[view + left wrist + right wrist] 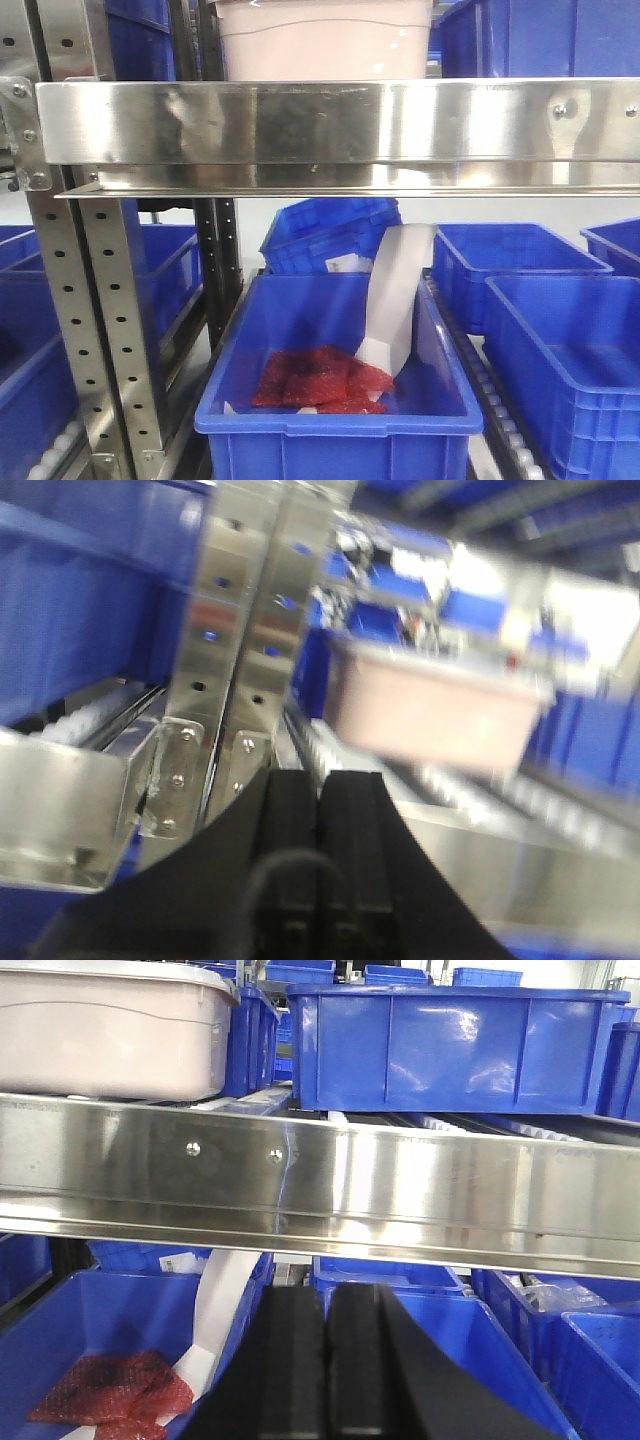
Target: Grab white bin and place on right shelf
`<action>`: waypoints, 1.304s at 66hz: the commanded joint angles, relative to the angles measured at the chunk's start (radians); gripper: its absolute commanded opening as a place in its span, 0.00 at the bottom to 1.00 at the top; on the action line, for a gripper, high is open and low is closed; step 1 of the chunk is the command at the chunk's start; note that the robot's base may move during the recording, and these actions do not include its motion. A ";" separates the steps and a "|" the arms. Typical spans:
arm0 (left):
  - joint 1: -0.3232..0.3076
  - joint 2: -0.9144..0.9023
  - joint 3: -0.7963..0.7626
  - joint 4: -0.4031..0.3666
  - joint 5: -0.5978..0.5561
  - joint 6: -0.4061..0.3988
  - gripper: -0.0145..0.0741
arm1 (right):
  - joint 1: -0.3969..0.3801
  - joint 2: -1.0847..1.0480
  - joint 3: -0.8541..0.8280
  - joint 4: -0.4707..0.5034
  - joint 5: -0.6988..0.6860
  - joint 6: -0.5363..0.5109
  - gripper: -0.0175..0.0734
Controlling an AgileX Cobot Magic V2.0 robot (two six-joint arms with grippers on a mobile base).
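Resting on the upper shelf [340, 122], the white bin [322, 40]; both grippers [320, 880] [327, 1380] pressed closed, empty.

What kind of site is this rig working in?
Probably a warehouse or factory parts store. Stainless-steel racking with a shiny front beam and perforated posts, roller tracks feeding rows of blue crates, and a white bin sitting on the upper level.
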 commanded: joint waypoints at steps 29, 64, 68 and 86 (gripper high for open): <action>0.205 -0.235 0.163 0.720 0.101 -0.680 0.03 | 0.001 -0.017 0.000 -0.008 -0.082 0.001 0.26; 0.188 -0.270 0.296 0.810 0.048 -0.729 0.03 | 0.001 -0.017 0.000 -0.008 -0.082 0.001 0.26; 0.166 -0.270 0.296 0.810 0.048 -0.729 0.03 | 0.001 -0.017 0.000 -0.008 -0.082 0.001 0.26; 0.134 -0.270 0.296 0.810 0.048 -0.729 0.03 | 0.001 -0.017 0.000 -0.008 -0.082 0.001 0.26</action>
